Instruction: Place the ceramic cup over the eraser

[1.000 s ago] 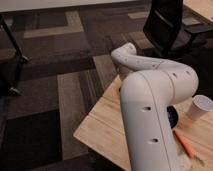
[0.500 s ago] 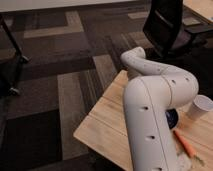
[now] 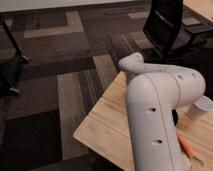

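My white arm (image 3: 155,110) fills the middle of the camera view and stands over the wooden table (image 3: 107,125). The gripper is out of view, hidden behind the arm. A white ceramic cup (image 3: 201,107) shows at the right edge of the table, partly behind the arm. The black eraser is hidden; only a dark sliver (image 3: 174,117) shows beside the arm and I cannot tell what it is. A thin orange stick (image 3: 187,146) lies on the table at the lower right.
A black office chair (image 3: 167,27) stands behind the table at the upper right. Another chair's base (image 3: 12,70) is at the left. The floor is dark carpet with lighter stripes. The table's near corner (image 3: 80,135) juts to the lower left.
The arm has swung to the right and its elbow has moved further over the table. It now covers more of the table's right side. The cup has not moved.
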Tool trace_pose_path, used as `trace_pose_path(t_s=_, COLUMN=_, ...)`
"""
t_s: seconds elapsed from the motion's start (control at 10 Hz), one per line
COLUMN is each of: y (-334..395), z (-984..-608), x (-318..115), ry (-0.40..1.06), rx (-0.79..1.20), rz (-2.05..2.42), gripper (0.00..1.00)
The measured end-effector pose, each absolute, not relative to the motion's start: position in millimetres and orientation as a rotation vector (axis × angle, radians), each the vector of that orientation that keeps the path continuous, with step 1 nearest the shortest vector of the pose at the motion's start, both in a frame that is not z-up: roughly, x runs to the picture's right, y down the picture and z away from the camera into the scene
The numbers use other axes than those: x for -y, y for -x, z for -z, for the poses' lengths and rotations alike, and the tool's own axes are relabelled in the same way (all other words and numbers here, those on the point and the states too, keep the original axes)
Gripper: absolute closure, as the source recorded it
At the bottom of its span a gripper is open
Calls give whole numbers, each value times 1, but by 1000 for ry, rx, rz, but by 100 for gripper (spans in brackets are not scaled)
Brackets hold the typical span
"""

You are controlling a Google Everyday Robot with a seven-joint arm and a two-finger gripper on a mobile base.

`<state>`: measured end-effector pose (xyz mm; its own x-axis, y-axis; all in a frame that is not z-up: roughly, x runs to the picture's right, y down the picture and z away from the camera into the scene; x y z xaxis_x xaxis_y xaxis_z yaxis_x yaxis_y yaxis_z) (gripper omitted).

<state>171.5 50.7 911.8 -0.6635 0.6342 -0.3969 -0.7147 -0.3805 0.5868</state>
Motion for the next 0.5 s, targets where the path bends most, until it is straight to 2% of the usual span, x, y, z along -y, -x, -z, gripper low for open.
trace_pose_path(t_s=0.3, y=-104, z=-915, x=-34, ry=222, rx=-829, rz=-1972, gripper=100)
trace_pose_path(t_s=0.5, y=-82, z=-907, x=-1, ry=232, rx=-730, rz=-1977, gripper=100)
